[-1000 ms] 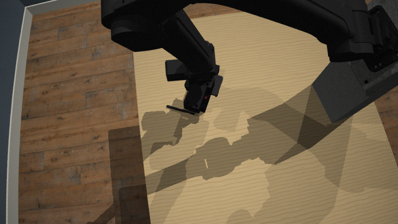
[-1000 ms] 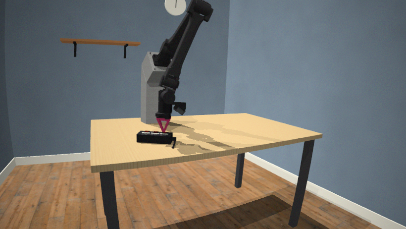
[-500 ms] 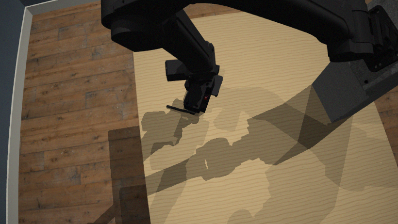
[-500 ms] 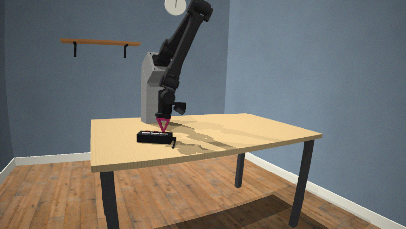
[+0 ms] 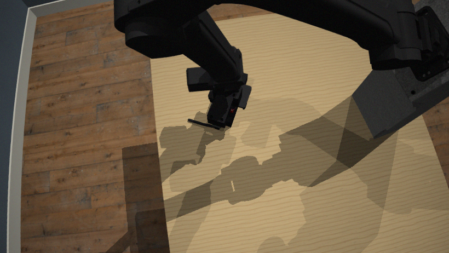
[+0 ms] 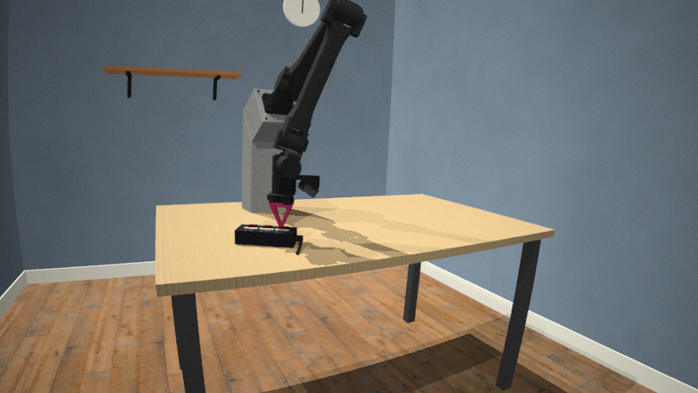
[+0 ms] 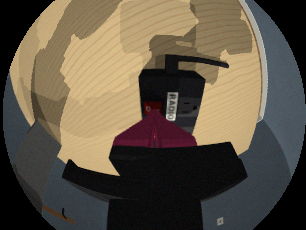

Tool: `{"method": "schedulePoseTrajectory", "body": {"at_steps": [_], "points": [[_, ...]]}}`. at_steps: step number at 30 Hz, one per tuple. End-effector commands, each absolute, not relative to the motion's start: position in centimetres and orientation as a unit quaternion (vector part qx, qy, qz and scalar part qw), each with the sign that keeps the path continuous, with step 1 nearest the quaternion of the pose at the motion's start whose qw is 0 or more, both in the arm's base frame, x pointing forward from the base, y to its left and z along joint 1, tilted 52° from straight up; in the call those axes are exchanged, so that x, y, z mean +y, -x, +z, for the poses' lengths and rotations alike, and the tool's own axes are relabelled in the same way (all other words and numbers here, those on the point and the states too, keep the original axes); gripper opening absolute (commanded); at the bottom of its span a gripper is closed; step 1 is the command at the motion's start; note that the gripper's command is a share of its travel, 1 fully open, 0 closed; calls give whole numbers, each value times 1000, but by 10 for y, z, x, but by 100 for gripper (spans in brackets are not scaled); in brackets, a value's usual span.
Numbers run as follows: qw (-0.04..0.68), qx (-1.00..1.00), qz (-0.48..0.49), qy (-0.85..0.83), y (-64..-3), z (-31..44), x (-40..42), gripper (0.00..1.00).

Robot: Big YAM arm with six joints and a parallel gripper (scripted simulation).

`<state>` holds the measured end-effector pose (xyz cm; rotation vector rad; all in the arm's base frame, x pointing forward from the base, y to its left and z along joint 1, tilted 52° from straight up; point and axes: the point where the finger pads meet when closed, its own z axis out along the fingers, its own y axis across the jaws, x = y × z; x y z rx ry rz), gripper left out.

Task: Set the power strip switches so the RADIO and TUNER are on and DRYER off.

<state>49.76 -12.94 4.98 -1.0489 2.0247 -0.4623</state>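
Observation:
A black power strip (image 6: 263, 236) (image 5: 229, 115) (image 7: 188, 91) lies flat on the table (image 6: 205, 253), the right way up, with a short black cord stub at its right end. Red switches (image 6: 252, 225) show along its top; one label reads RADIO. My gripper (image 6: 282, 225) (image 7: 154, 114) has magenta fingers, shut to a point, with the tip down on the strip's top near its right end. In the top view the arm hides most of the strip; one red spot (image 5: 232, 109) shows. Nothing is between the fingers.
The grey robot base (image 6: 256, 146) stands at the table's back edge behind the strip. The table's left edge (image 5: 155, 132) lies close to the strip. A wall shelf (image 6: 170, 73) and a clock hang on the wall behind.

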Motion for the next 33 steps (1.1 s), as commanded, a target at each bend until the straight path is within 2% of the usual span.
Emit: {"method": "schedulePoseTrajectory", "body": {"at_steps": [1,24,33], "points": [[404,794,-185,414,-511,50,-127,0],[404,794,-185,414,-510,50,-127,0],[399,796,-191,412,-481,68,-137,0]]}}
